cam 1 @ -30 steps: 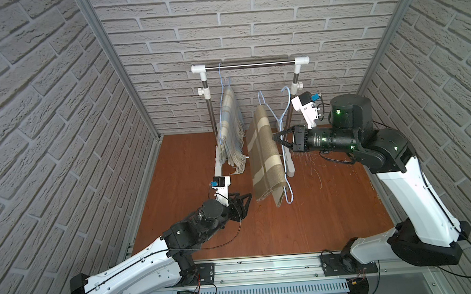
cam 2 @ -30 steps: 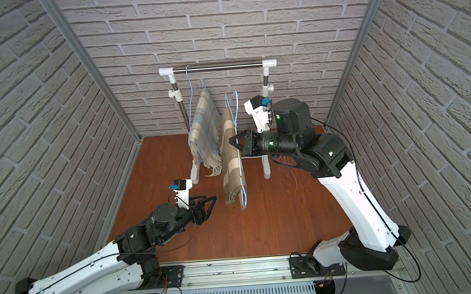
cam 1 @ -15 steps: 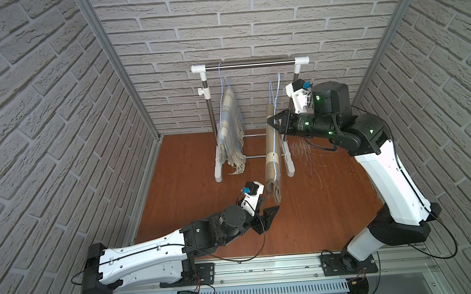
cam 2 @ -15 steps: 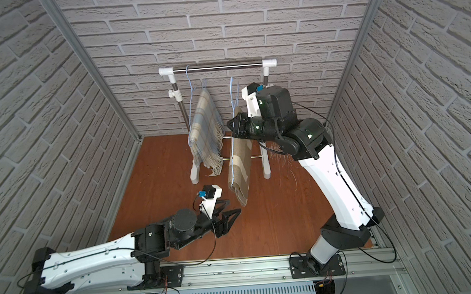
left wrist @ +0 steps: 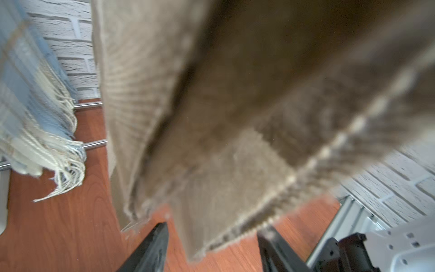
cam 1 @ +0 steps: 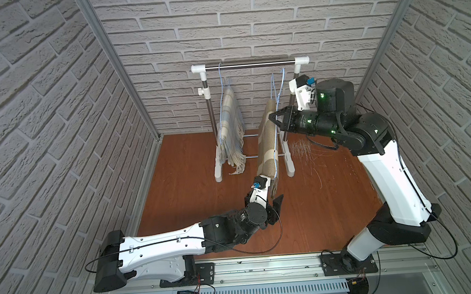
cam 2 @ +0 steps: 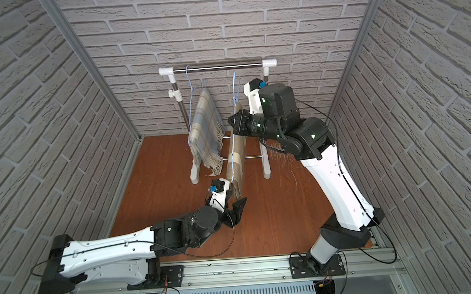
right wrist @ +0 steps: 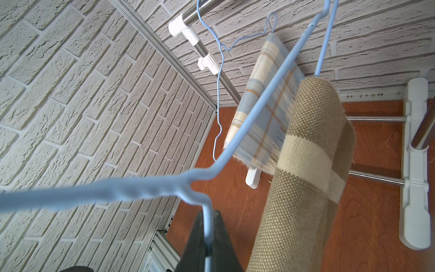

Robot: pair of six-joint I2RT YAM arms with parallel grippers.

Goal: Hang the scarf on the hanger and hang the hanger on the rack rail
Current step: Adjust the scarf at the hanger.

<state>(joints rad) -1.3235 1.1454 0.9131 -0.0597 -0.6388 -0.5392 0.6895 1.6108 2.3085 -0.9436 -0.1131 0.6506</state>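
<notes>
Enclosure: grey brick-pattern walls, wood-grain floor. A garment rack stands at upper centre, with a plaid scarf hanging toward frame left. The right gripper is pinched on a blue wire hanger. The brown striped scarf is draped over it, centre frame. Print on the black wrist is too small to read. The left gripper is spread, with the scarf's hem between its fingers.

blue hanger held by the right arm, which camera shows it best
The right wrist view: the blue hanger fills the frame, its wire pinched in the shut right gripper, the brown scarf draped over it. Both top views show only a thin blue line. The left wrist view shows the scarf's blurred end, no hanger.
</notes>
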